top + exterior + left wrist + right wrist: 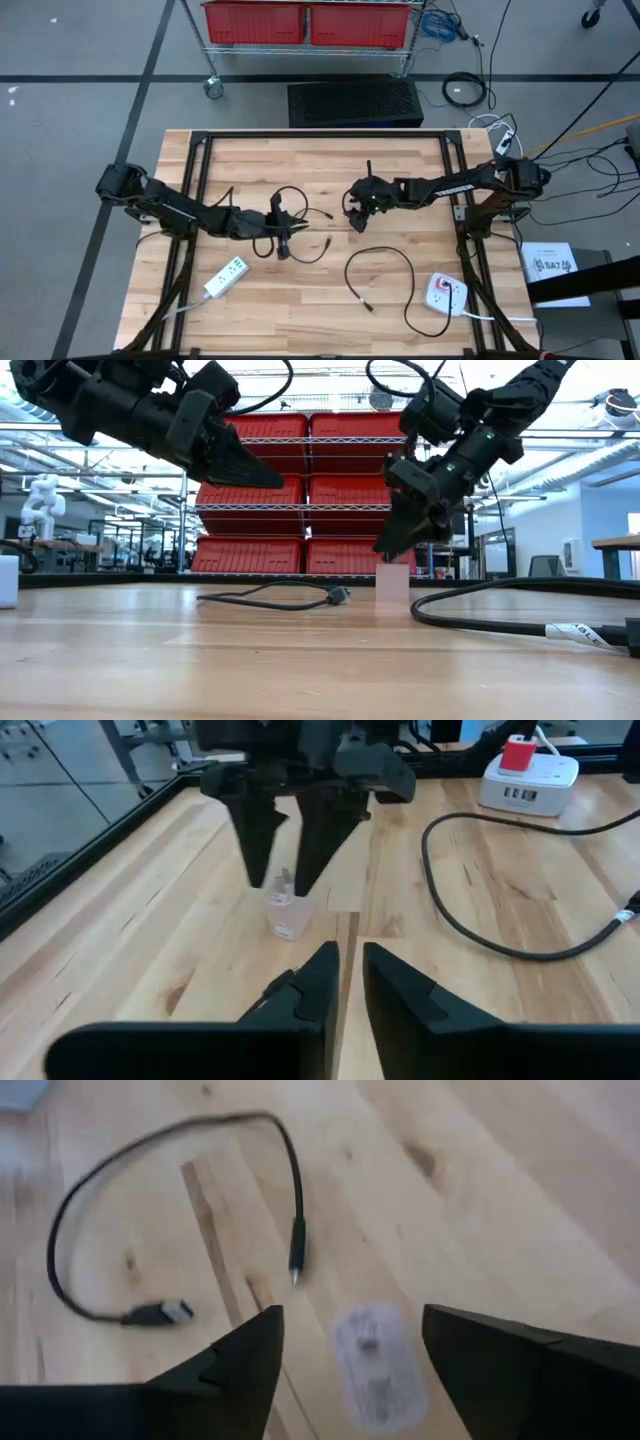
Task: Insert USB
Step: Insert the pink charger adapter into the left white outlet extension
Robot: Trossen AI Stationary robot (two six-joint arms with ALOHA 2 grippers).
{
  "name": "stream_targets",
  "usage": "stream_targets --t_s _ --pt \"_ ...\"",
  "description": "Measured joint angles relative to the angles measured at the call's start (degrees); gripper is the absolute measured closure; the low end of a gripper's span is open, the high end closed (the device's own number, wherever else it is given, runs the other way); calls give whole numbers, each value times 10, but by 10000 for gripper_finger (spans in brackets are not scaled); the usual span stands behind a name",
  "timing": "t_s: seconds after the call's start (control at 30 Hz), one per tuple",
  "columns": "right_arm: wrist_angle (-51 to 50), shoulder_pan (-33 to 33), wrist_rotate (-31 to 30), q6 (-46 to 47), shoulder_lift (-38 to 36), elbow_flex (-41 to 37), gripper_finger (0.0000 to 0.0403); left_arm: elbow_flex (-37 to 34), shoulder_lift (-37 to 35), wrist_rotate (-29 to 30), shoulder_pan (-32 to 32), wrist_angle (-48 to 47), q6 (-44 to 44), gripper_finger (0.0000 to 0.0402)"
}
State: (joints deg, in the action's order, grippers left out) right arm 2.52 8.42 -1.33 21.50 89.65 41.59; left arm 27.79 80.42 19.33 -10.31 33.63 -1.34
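- Near the middle of the pale wooden slatted table [400, 310], a small translucent pinkish USB adapter [286, 916] stands upright on the boards.
- Right gripper [345, 1342] hovers directly over the adapter, its dark fingers spread apart on either side, not touching it.
- Left gripper [345, 982] hangs nearby, fingers nearly together, holding nothing.
- A short black USB cable [150, 1220] lies loose just beside the adapter.
- A white charger block with a red plug [528, 775] sits well apart.
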Motion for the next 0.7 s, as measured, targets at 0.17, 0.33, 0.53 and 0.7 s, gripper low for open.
stream_targets --t_s 0.17,0.33,0.53,0.7 --pt "-58 1 -4 -22 -3 43 149 0 0 -21 0 0 0 322" --pt "-158 0 -19 -52 -5 108 138 0 0 -23 0 -1 1 309" --pt "-304 -12 -19 -102 -5 184 149 0 0 -28 0 -1 1 308" --pt "-375 -18 -35 -139 -5 224 202 0 0 -27 1 -2 2 308"
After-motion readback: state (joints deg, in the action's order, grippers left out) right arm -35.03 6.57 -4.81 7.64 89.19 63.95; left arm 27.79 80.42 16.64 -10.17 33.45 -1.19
